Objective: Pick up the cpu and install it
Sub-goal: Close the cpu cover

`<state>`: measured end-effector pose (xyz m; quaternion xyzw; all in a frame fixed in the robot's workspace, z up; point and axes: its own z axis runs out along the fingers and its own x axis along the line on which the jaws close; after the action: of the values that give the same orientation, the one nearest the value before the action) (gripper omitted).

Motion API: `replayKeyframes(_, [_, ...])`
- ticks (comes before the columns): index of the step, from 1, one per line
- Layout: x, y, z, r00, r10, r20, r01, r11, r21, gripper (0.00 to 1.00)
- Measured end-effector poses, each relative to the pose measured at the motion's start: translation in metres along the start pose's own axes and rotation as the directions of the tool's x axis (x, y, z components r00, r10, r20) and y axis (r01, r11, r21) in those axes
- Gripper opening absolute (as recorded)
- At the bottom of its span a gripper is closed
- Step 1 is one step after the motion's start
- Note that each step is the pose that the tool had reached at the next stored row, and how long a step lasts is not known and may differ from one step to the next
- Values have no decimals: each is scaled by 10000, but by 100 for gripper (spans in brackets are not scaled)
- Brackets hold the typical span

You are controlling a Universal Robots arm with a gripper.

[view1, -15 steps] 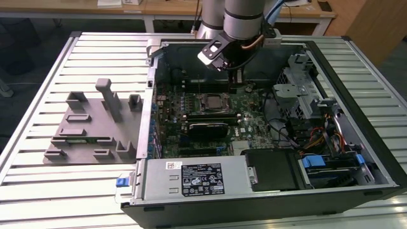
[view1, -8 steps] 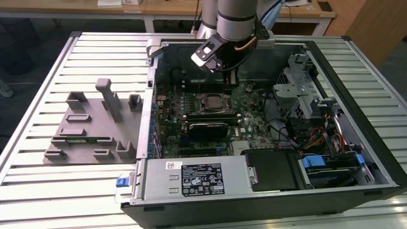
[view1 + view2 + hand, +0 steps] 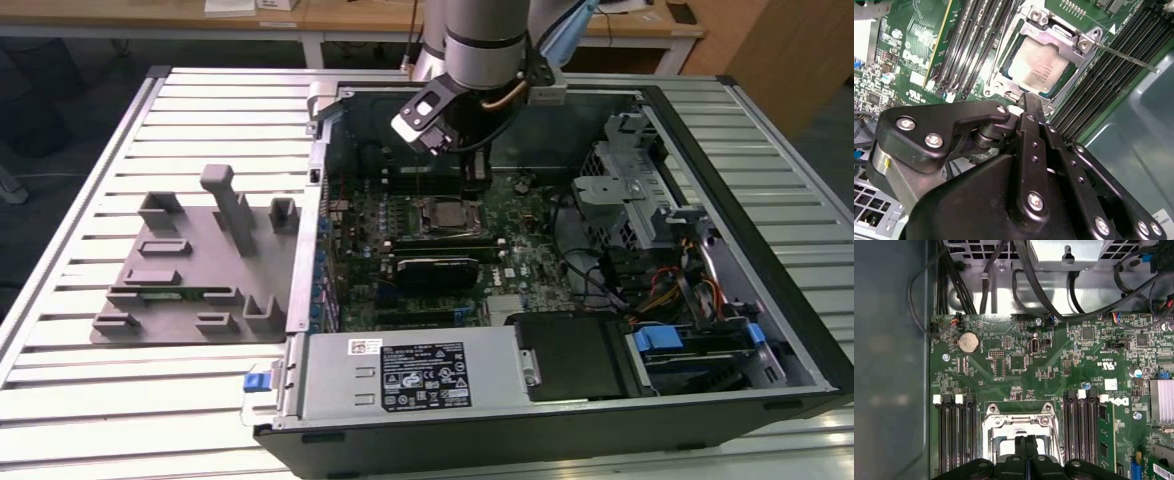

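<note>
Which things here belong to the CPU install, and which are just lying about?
Job: silvery square cpu lying in the metal-framed motherboard socket; black pincer close over it.
Lying about: grey plastic holder tray; round silver coin battery; labelled silver metal box.

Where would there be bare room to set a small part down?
Table slats lie bare between the grey tray and the table's near edge, also beyond the tray. The case is crowded, especially around the cpu near the claw.
</note>
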<state>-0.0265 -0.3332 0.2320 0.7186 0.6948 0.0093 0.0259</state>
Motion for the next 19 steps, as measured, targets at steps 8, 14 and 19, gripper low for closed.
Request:
replayKeyframes(8, [-1, -46, 17, 10000, -1, 0, 1, 10000, 0, 11])
replayKeyframes(14, [-1, -52, 18, 10000, -1, 1, 1, 10000, 0, 11])
replayKeyframes(19, [-1, -53, 21, 9979, -649, -16, 649, 9979, -16, 11])
